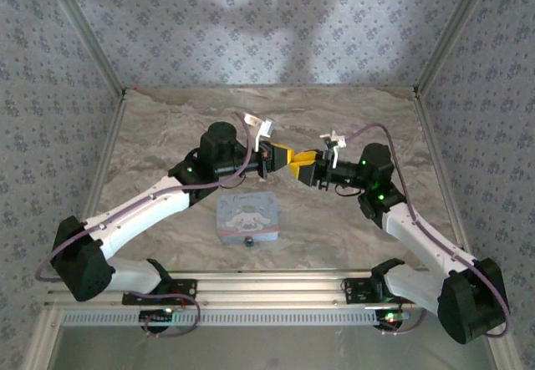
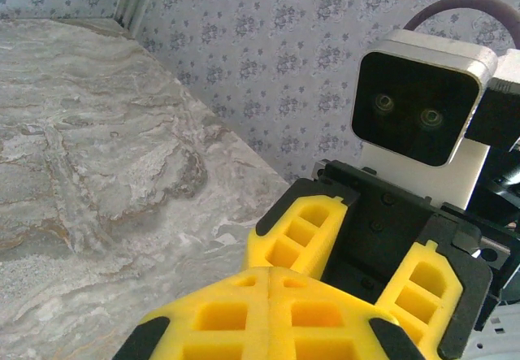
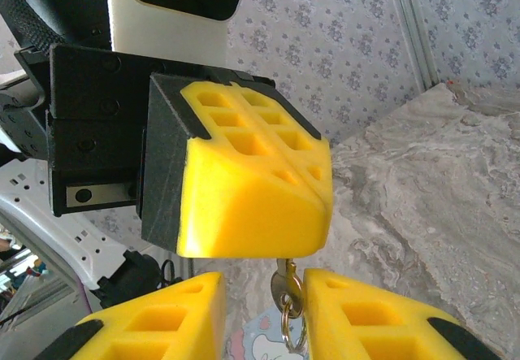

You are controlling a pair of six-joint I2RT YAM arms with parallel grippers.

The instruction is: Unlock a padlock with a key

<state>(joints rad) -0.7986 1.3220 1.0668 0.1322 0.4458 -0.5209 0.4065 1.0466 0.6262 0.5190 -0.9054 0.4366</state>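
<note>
The left gripper point(image 3: 258, 183) is seen fully closed, its 2 yellow pads pressed flat together. From the underside of those pads a small brass-coloured key point(image 3: 286, 283) hangs down, pinched at its top, with a thin ring point(image 3: 292, 329) dangling from its lower end.

The right gripper point(image 1: 304, 168) is met nose to nose with the left one, the yellow tips of both touching or nearly touching in the overhead view. Its 2 fingers point(image 3: 154, 327) are held partly apart, 1 on each side of the hanging key, so that the key lies in the narrow gap between them. Whether either pad is pressed against the metal cannot be told. Nothing is seen gripped by this gripper.

Seen from the left wrist, the right gripper's spread fingers point(image 2: 302, 228) are set just beyond the closed left tips, with the right wrist camera point(image 2: 422, 100) above them.

The padlock point(image 1: 247, 241) is found below the meeting point of the 2 grippers and back toward the arm bases, on the left gripper's side. It shows as a tiny dark spot at the near edge of a light blue tin box point(image 1: 248, 220) lying flat on the marbled table point(image 1: 351, 111). It is well apart from both grippers and from the key. Part of the box's printed lid is glimpsed directly beneath the ring between the right gripper's fingers.
</note>
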